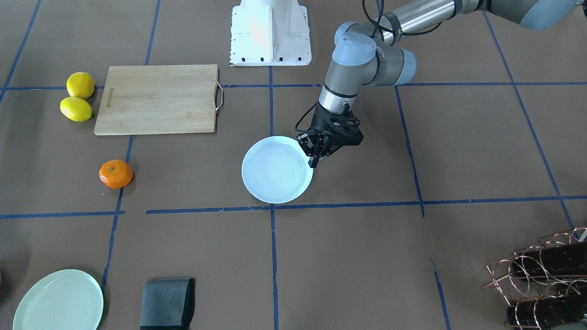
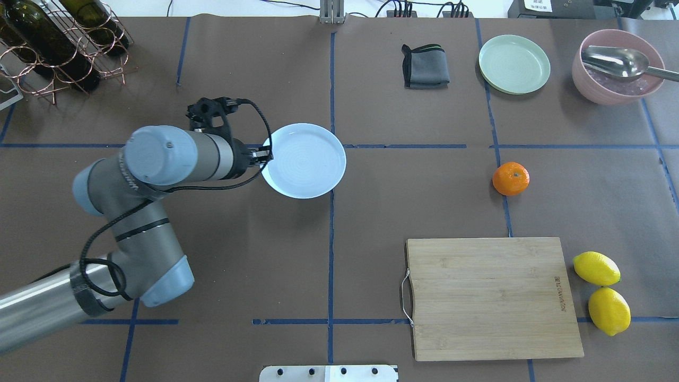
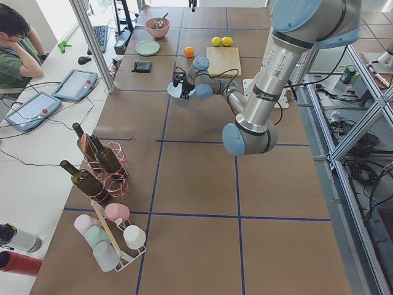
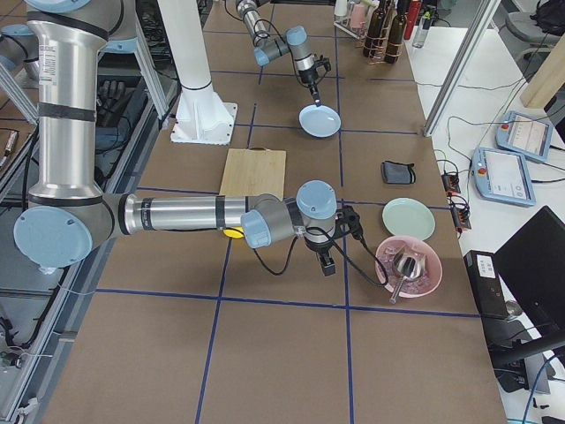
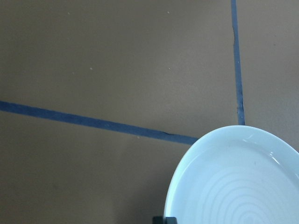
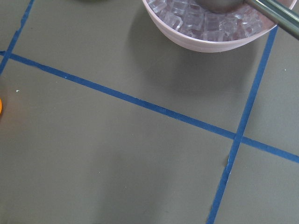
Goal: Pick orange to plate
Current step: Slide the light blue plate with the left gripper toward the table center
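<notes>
The orange lies on the brown table, far to the right of the white plate in the overhead view. In the front view the orange is left of the plate. My left gripper is at the plate's rim, fingers pinched together on it; the left wrist view shows the plate just ahead. My right gripper shows only in the right side view, beside the pink bowl, and it is open. A sliver of the orange sits at the right wrist view's left edge.
A wooden cutting board lies near the robot, with two lemons to its right. At the far side are a grey cloth, a pale green plate and a pink bowl with a spoon. A bottle rack stands far left.
</notes>
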Controlling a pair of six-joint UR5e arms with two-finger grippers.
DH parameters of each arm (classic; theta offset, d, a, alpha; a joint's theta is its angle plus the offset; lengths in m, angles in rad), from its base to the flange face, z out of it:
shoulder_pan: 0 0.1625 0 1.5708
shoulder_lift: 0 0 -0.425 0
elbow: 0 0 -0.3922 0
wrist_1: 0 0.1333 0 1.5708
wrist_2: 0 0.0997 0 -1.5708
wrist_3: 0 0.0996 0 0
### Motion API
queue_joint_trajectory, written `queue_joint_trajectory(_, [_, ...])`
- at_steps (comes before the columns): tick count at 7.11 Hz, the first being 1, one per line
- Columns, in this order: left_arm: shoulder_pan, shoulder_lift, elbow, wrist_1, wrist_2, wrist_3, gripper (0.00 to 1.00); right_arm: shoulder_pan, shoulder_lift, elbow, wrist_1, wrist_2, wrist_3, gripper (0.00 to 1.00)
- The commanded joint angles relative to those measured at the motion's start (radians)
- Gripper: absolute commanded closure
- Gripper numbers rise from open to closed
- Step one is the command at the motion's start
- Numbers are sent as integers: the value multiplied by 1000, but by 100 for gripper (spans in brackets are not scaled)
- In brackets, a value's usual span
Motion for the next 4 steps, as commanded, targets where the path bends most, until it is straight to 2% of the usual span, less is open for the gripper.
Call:
queue_joint_trajectory(1, [18, -13, 26, 3, 8, 2, 78, -1, 0, -1, 0, 0, 0, 0])
queue_joint_trajectory(2, [18, -9, 23, 3, 8, 27, 4, -1, 0, -6, 1, 0, 0, 0])
queue_joint_trajectory(3, [14, -1, 10, 5, 2, 100, 0, 0, 0, -6, 2, 0, 0, 0])
queue_joint_trajectory(4, [5, 28, -44, 32, -3, 189, 0, 1, 0, -6, 2, 0, 0, 0])
